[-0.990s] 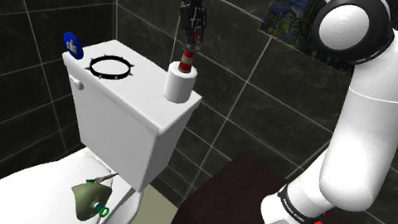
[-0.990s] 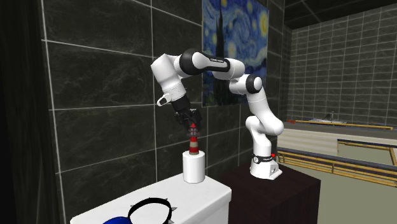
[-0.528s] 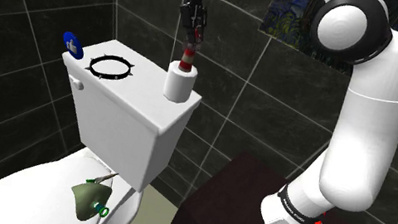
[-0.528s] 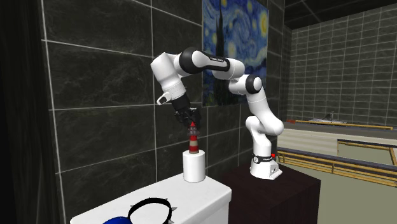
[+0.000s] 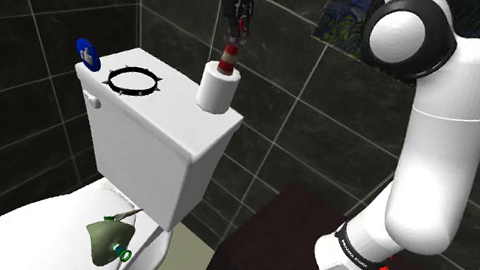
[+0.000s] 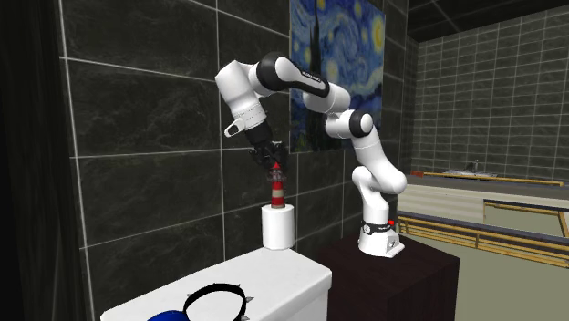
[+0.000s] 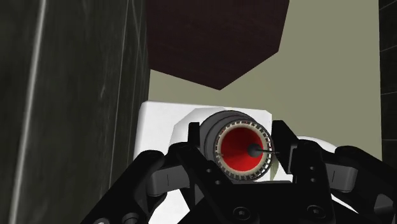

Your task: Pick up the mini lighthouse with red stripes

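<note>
Shoulder view: hand clasps lighthouse (red-striped) over white roll.

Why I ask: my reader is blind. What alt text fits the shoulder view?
A black gripper clasps the top of a red-and-white striped mini lighthouse, whose base meets a white roll over a toilet tank. The white arm rises from a dark stand, lower right.

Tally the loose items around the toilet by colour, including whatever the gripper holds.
Red-and-white striped: 1, the lighthouse, in the gripper
White: 1, the cylinder under it
Blue: 1, the disc
Black: 1, the spiked ring
Green: 1, the lump on the toilet lid
Total: 5
</note>
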